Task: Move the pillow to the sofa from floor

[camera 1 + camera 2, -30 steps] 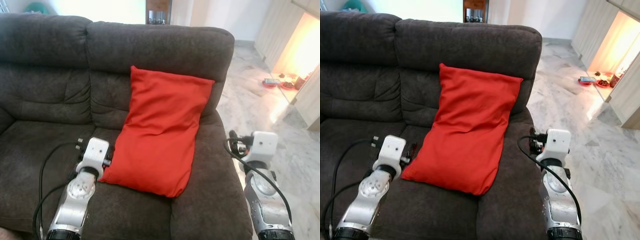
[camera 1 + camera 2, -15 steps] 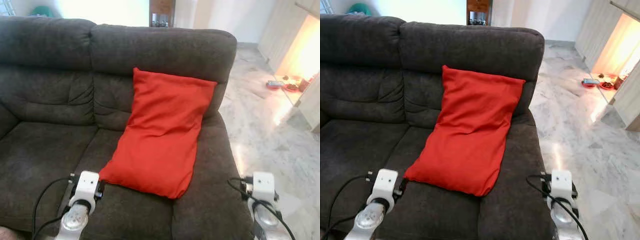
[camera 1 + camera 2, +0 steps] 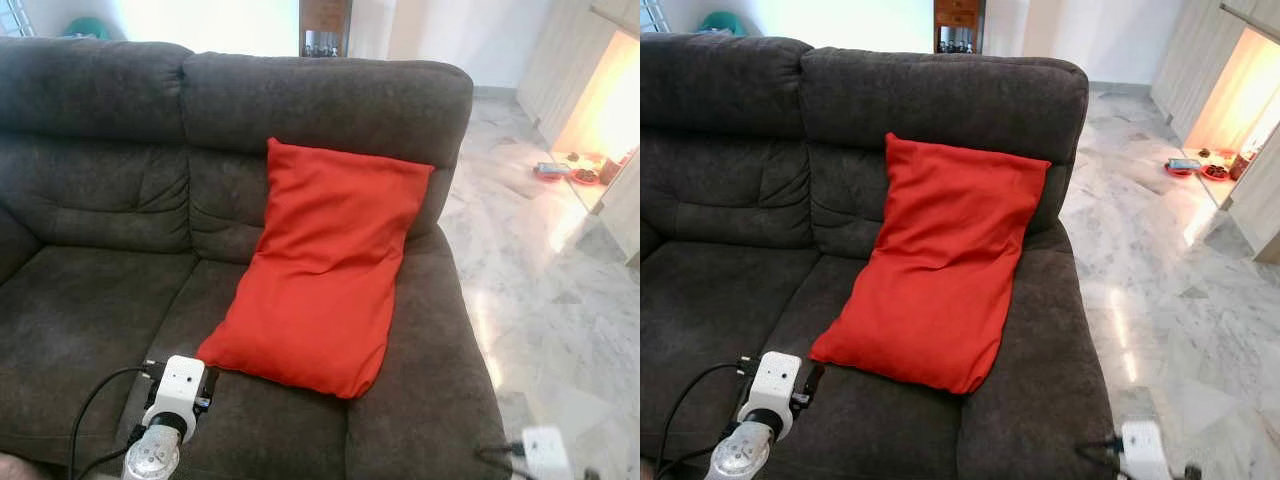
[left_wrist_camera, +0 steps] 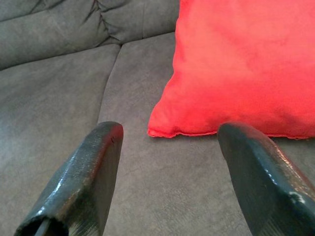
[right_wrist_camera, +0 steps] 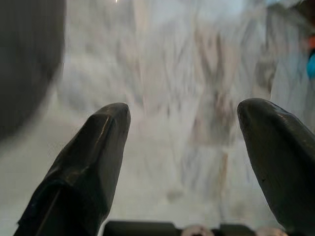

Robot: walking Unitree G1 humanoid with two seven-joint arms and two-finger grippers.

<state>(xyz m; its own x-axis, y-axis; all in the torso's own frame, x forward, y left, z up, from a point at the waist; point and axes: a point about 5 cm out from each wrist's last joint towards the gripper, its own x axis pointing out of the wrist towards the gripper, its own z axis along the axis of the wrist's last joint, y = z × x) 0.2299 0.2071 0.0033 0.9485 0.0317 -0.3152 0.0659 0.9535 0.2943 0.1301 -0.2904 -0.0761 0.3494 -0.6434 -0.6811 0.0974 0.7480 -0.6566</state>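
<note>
1. The red pillow (image 3: 325, 270) is leaning against the sofa (image 3: 100, 200) backrest.
2. The left gripper (image 4: 170, 172) is hovering spread, empty, near the pillow's corner.
3. The right gripper (image 5: 184, 162) is hanging spread, empty, over the floor (image 3: 1170, 300).

Marble floor (image 3: 560, 300) w/ small items, room beyond.
Pale veined tiles at right; red dishes (image 3: 575, 172) near a bright doorway; wooden cabinet (image 3: 325, 25) at back centre.
</note>
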